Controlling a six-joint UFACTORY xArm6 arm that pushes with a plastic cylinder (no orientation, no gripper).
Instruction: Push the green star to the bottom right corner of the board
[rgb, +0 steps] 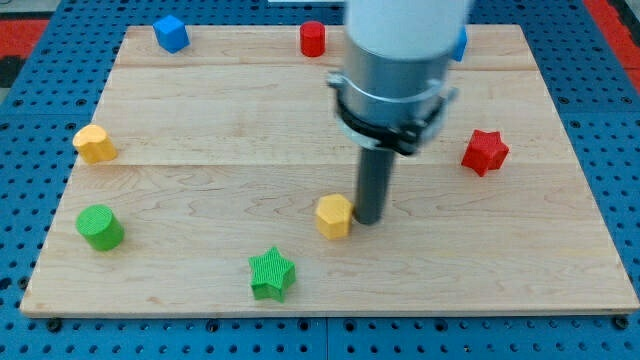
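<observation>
Your tip (368, 220) holds nothing and rests just right of the yellow hexagon block (334, 215), apparently touching it. The green star (271, 273) lies below-left of the tip, apart. Sweeping straight at it risks dragging the hexagon along. The arm hides most of a blue block (460, 44).

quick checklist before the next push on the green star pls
1. Green star in view, near the view's bottom edge: ok.
2. My tip touching the star: not ok; it sits up and to the view's right of it.
3. My tip clear of other blocks: not ok, the yellow hexagon block is right beside it.
4. Path along the board to the bottom right corner free of blocks: ok.
5. Red star away from that path: ok.
</observation>
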